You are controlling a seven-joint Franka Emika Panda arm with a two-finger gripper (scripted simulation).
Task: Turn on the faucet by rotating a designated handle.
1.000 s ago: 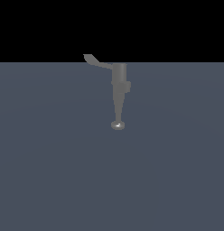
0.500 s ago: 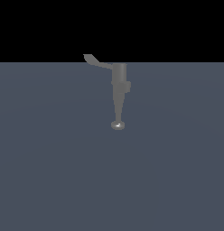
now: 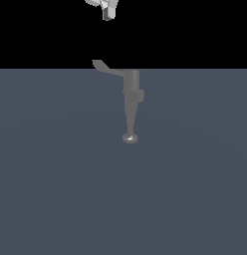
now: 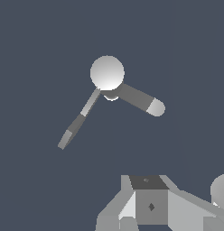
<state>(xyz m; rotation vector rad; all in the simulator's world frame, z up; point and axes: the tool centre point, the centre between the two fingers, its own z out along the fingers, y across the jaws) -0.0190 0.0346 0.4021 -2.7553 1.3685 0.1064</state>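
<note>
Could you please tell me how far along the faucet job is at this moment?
Nothing looks done yet: the handle juts from the thick end of the faucet with nothing touching it. In hand: the approach, with the tool at the top edge of the exterior view, clear of the handle. Left: reaching the handle, contacting it and rotating it. Whether the tool is open cannot be told.

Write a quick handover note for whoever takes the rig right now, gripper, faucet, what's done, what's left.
Gripper: barely in frame at the top of the exterior view, high above the handle, holding nothing; whether its jaws are open cannot be told.
Faucet: stands alone on the grey surface, untouched.
Handle: thin lever sticking out from the faucet's thick end toward the exterior view's left, free of any contact.
Done: nothing yet.
Left: descend to the handle, engage it, rotate it to turn the faucet on.
</note>
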